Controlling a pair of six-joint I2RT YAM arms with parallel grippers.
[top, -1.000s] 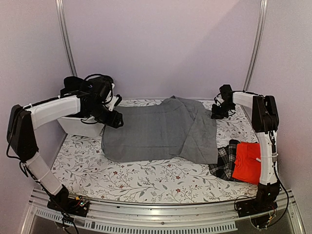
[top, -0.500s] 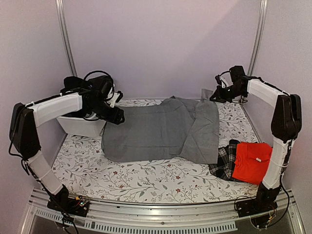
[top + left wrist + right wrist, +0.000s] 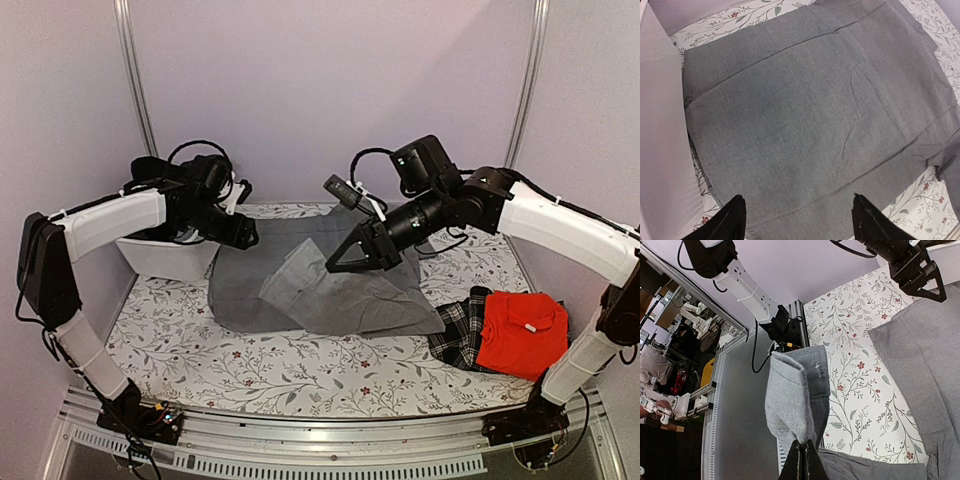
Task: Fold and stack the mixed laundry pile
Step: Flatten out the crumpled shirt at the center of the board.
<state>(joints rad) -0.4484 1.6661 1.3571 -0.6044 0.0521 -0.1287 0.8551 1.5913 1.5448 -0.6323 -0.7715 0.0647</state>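
Right claw point(image 3: 342, 261) was clamped shut on the grey shirt point(image 3: 345, 305) sleeve point(image 3: 790, 405), held above the shirt's body on the table point(image 3: 300, 375). Left claw point(image 3: 797, 220) gaped wide, empty. Recommended: lay the sleeve flat across, edges aligned.

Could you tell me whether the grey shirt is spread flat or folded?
Partly folded: right gripper holds one sleeve across the grey shirt.

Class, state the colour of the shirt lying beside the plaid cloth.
Red shirt; seen best in the top external view.
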